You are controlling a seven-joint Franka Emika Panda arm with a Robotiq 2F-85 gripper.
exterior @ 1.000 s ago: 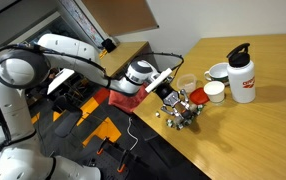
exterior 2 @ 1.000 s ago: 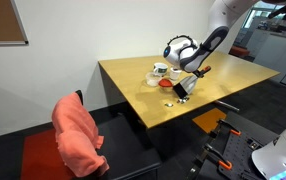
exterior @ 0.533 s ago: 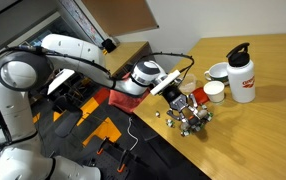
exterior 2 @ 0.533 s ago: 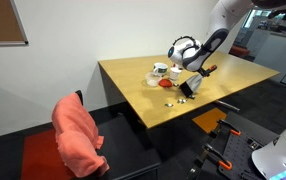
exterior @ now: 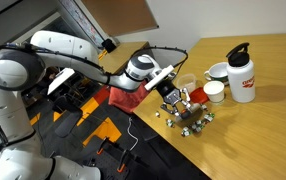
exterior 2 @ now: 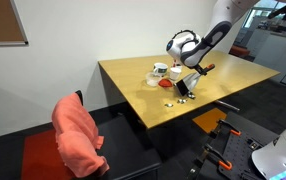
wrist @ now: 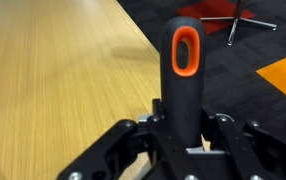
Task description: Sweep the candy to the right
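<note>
The candy (exterior: 190,119) is a loose scatter of tiny silvery wrapped sweets near the table's front edge, and shows as small specks (exterior 2: 180,97) in both exterior views. My gripper (exterior: 163,79) hangs just above and to the left of it, shut on the black handle of a brush (exterior: 173,96) whose head rests by the nearest sweets. In the wrist view the gripper (wrist: 183,140) clamps the handle (wrist: 184,60), which ends in an orange loop. The candy is out of the wrist view.
Behind the candy stand a red lid (exterior: 198,95), small white cups (exterior: 215,91), a clear cup (exterior: 186,84) and a white bottle (exterior: 242,73) with a black cap. The table edge (exterior: 173,140) runs close in front. A chair with a red cloth (exterior 2: 76,135) stands nearby.
The brush pushed right into the candy half a second ago, then drew back left. The sweets now lie more spread out toward the right.
</note>
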